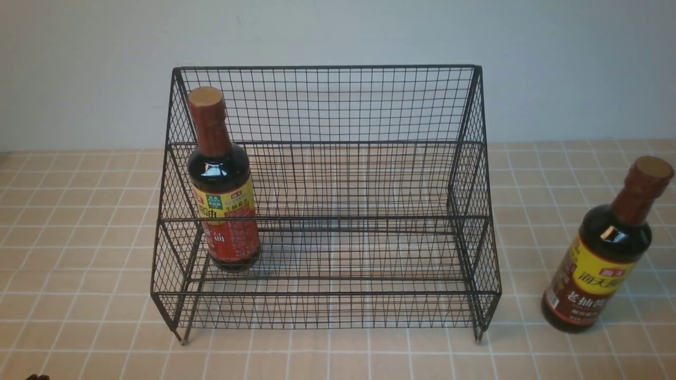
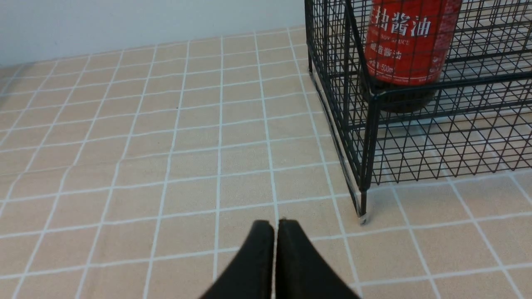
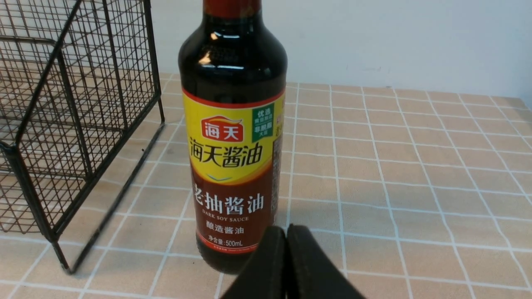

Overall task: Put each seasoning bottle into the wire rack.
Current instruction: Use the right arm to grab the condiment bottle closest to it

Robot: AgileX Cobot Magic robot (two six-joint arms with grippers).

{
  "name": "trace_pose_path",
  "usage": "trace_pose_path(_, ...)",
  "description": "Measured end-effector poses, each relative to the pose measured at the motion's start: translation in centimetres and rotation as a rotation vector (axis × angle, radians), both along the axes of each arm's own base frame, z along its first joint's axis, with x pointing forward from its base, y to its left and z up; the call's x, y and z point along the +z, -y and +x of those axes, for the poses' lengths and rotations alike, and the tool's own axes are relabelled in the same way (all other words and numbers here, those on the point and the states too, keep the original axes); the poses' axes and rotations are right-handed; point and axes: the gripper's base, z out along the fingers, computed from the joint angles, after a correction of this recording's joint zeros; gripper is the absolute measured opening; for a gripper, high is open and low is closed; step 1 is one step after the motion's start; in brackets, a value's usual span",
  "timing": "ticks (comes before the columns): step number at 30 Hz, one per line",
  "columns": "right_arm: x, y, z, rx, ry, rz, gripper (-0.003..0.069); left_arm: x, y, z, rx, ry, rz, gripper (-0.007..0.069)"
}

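Left gripper [image 2: 274, 225] and right gripper [image 3: 286, 231] both closed tight, holding nothing

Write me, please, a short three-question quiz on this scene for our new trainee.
1. True or false: the red-label soy sauce bottle stands upright on the lower tier of the wire rack.
2. Where is the brown-label dark soy sauce bottle? A) upper tier B) tiled table, right of rack C) in a gripper
3. How do the left gripper and right gripper stand?
Key: 1 true; 2 B; 3 both shut, empty.
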Motion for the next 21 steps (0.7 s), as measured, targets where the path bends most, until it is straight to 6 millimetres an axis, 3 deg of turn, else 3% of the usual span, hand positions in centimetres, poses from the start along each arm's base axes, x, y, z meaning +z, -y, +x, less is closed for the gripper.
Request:
trace_pose_path(15, 0.1, 0.1, 0.0, -0.002, 0.018, -0.037, -0.0014, 0.0, 0.0, 0.0, 0.0, -0.002, 0.0, -0.0007)
trace_pose_path(18, 0.3, 0.0, 0.1, -0.001, 0.056, 0.019, -0.0014, 0.0, 0.0, 0.0, 0.0, -0.003, 0.0, -0.0007)
trace_pose_path(21, 1.4, -0.2, 0.2, 0.0, 0.171, 0.18, -0.0014, 0.0, 0.0, 0.0, 0.0, -0.003, 0.001, -0.0007)
